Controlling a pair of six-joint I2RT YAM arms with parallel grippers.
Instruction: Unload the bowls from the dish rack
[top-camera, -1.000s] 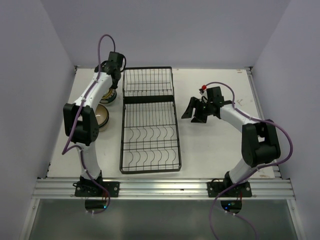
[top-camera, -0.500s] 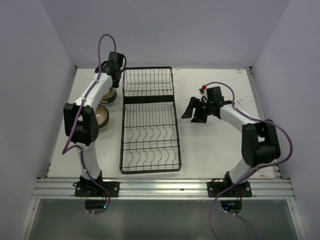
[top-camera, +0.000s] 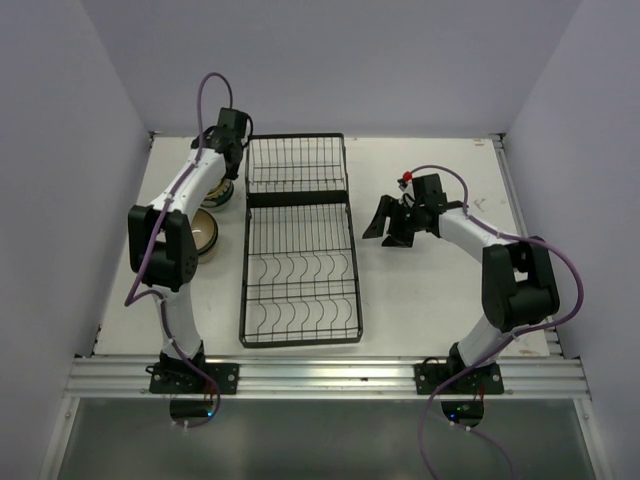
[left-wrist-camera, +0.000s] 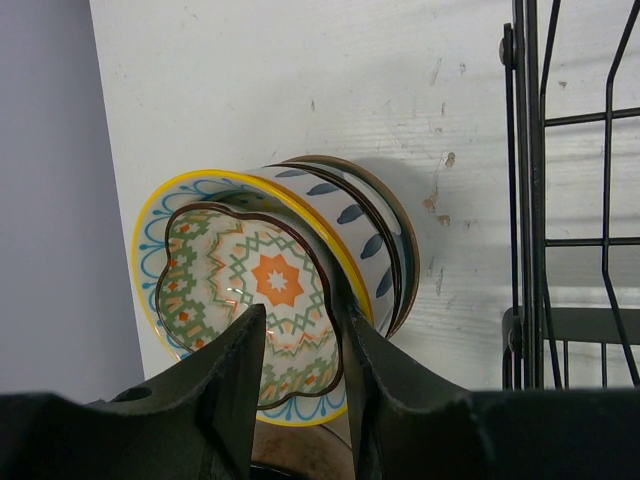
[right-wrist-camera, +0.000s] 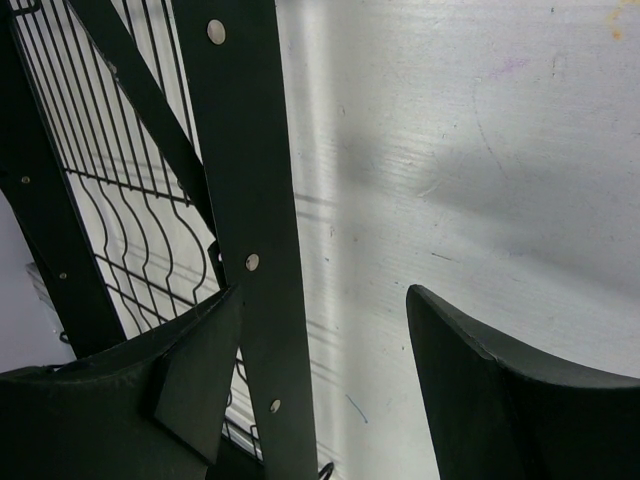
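Overhead, the left arm hides most of what sits at the far left of the table (top-camera: 420, 300): a stack of bowls (top-camera: 212, 195) and, nearer the arm bases, a lone tan bowl (top-camera: 205, 232). All of them stand outside the dish rack (top-camera: 297, 200), just beside its left side.

The left wrist view opens up that stack. A scalloped bowl (left-wrist-camera: 270, 290) with an orange star sits inside a yellow-rimmed bowl (left-wrist-camera: 146, 232), which sits inside a brown-rimmed bowl (left-wrist-camera: 402, 245). That makes three nested and, with the lone one, four bowls. The left gripper (left-wrist-camera: 298, 300) is partly spread, one finger inside the scalloped bowl and the other just outside its rim. Whether it pinches that bowl I cannot tell.

One rack lies lengthwise in mid-table, with two sections; only the top view shows it whole. The left wrist view catches just its edge wires.

Right of the rack, the right gripper (top-camera: 392, 225) has its jaws wide apart and holds nothing. Its wrist view shows bare tabletop between the fingers and the rack frame by its left finger.
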